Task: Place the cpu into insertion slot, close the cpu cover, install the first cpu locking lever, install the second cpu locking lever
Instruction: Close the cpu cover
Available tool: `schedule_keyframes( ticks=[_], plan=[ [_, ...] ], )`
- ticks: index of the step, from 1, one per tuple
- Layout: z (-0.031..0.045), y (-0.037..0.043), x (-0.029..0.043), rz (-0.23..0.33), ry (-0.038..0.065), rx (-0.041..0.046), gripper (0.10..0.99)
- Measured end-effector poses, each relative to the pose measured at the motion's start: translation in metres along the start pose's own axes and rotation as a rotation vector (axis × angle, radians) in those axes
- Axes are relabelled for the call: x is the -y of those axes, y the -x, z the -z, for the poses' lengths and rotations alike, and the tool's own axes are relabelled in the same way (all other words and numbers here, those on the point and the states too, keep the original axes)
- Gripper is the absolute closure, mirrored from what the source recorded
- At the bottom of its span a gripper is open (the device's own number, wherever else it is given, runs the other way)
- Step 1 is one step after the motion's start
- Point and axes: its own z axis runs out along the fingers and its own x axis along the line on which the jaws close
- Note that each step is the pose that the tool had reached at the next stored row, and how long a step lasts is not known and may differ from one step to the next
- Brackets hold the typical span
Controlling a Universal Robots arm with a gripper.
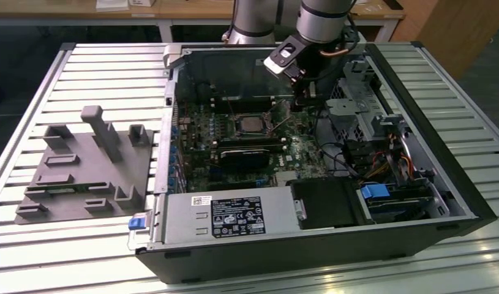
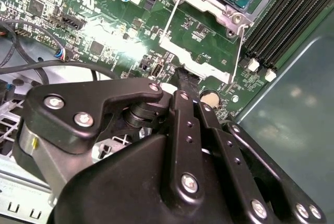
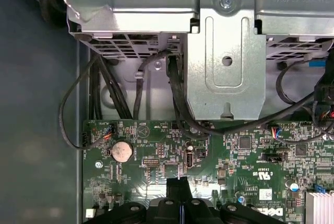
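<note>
In the exterior view, we see an open black computer case (image 1: 315, 260) lying on its side on the slatted metal table (image 1: 86, 67), which puts the green motherboard (image 1: 302, 153) face up and within reach from above. The cpu (image 1: 251, 124), a small flat square chip with a silvery-grey top, sits in the dark-framed insertion slot (image 1: 251, 134) near the middle of the board. The arm's black gripper (image 1: 302, 101) hangs just beside it, toward the exterior view's right, low inside the case. In the second wrist view, the gripper (image 2: 185, 78) points down at the board with its fingers drawn together on nothing. The thin dark-silver cpu cover (image 2: 209, 2) stands open, tilted up off the chip, so we judge the placing done but not the closing. The cover's two thin sides reach out from the socket toward the gripper, joined by a metal edge near its tip. Neither locking lever is latched yet. We take it that the gripper is closed so it can push rather than grasp. In the first wrist view, the gripper tip (image 3: 178, 185) hovers over bare board near a round silver coin cell (image 3: 121, 151), below a grey sheet-metal drive bracket (image 3: 224, 51) with black cables (image 3: 175, 93) running beneath it.
</note>
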Motion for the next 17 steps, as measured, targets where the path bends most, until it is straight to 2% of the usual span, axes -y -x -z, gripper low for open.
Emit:
schedule_keyframes(
  ticks=[10, 17],
  plan=[
    [0.0, 0.0002, 0.0097, 0.0, 0.002, -0.0083, 0.984],
    [-0.0001, 0.0004, 0.0223, 0.0, 0.013, -0.0189, 0.984]
  ],
)
